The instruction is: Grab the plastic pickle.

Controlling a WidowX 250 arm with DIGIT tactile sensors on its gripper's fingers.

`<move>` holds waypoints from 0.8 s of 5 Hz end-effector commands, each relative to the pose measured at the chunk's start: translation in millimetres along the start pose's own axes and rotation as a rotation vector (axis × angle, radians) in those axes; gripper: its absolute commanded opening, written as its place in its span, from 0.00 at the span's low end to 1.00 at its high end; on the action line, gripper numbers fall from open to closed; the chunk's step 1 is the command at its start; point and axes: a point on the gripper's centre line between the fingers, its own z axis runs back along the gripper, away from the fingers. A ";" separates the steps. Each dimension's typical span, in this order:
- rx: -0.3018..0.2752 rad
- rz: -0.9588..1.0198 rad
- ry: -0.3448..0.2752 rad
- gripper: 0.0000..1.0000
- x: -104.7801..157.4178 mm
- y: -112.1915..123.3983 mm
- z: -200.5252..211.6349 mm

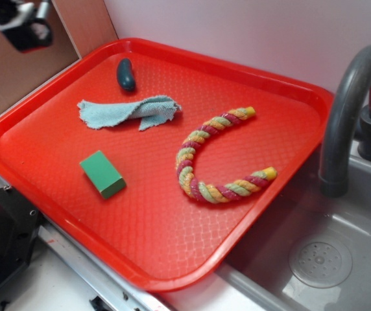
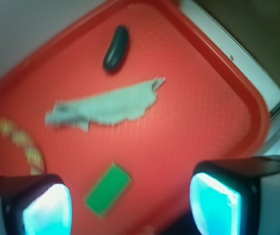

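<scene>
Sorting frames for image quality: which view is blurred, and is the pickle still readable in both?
Exterior: sharp, even lighting, the plastic pickle crisp on the tray. Wrist: motion-blurred throughout, pickle soft but recognisable; the gripper fingertips glow cyan and out of focus.

Dark teal plastic pickle (image 1: 126, 74) flat on tray

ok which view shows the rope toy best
The exterior view: the rope toy is sharp and whole, curled in a C on the red tray. In the wrist view only a blurred piece shows near the left edge.
</scene>
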 end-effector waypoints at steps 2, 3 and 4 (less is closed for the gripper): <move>0.027 0.191 -0.191 1.00 63.8 -10.8 -74.6; 0.075 0.234 -0.205 1.00 83.2 -15.0 -99.1; 0.092 0.258 -0.211 1.00 104.0 -17.9 -120.2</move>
